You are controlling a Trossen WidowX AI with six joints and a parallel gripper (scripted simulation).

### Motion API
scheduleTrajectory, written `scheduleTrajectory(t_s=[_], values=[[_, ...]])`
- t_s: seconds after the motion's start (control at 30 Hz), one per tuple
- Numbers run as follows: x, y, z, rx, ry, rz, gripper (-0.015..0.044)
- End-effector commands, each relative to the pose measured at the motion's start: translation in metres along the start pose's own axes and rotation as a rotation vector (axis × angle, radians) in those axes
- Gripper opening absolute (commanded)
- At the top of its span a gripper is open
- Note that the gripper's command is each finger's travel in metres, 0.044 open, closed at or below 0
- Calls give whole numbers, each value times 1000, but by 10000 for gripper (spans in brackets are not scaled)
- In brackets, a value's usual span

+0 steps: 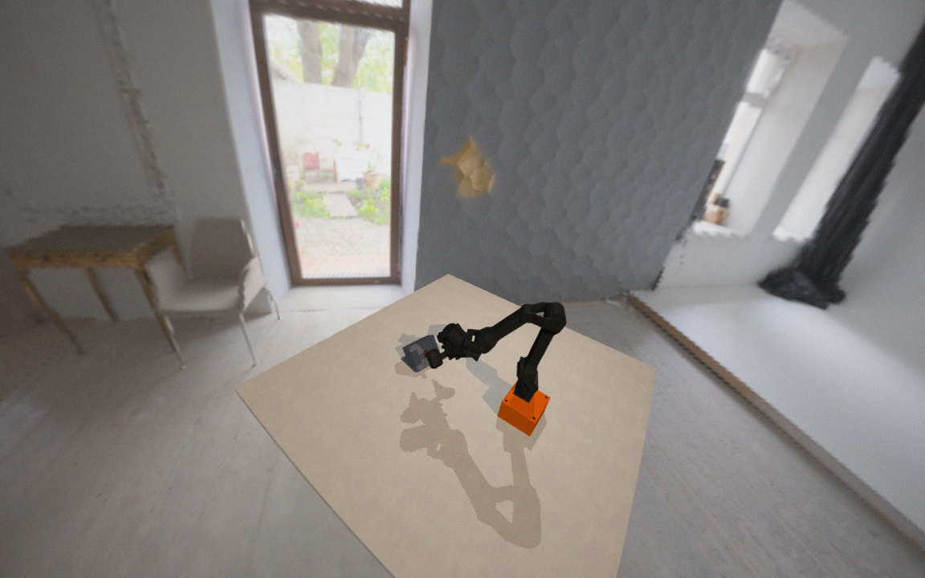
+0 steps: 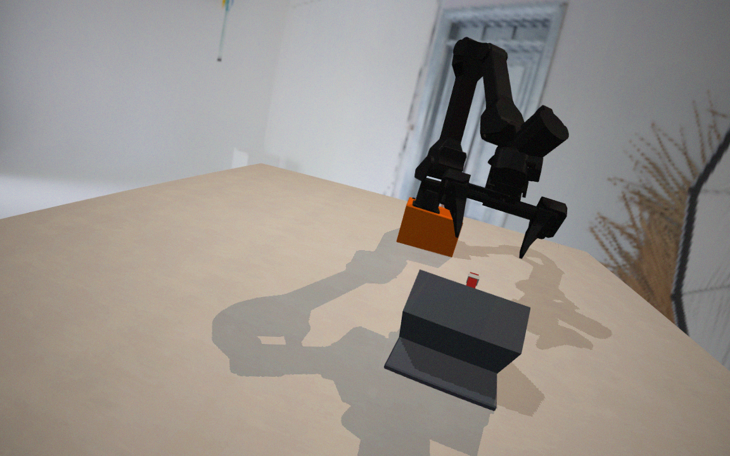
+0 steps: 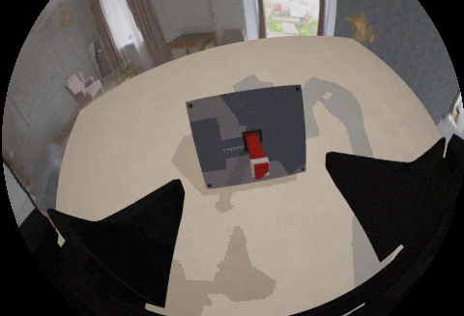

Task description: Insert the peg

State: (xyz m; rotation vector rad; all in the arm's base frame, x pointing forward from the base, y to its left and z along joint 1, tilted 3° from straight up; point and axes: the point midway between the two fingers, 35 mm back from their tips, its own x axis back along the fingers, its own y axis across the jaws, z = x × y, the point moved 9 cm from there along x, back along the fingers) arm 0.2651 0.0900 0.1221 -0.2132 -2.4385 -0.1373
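Note:
The red peg [image 3: 255, 148] [image 2: 472, 280], with a white band near its free end, sticks out of the square hole in the face of the dark grey sloped panel [image 3: 282, 113] [image 2: 464, 317] [image 1: 415, 356]. Its lower end is inside the hole, and how deep it sits is hidden. In the exterior view only its top shows above the panel's edge. My gripper [image 3: 256, 175] [image 2: 489, 247] is wide open and empty. It stands back from the panel on its face side, clear of the peg, with one finger to each side of the peg in the wrist view.
The arm's orange base [image 1: 523, 412] [image 2: 428, 229] stands on the table [image 1: 351, 417] [image 2: 129, 254] behind the gripper. The panel has a low foot plate [image 2: 447, 371] at its back. The arm's shadows fall across the table.

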Motion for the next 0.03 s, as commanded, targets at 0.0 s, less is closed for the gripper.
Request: scheduleTrajectory(t_s=[0.0], values=[[5, 0, 0, -3, -2, 2, 440]])
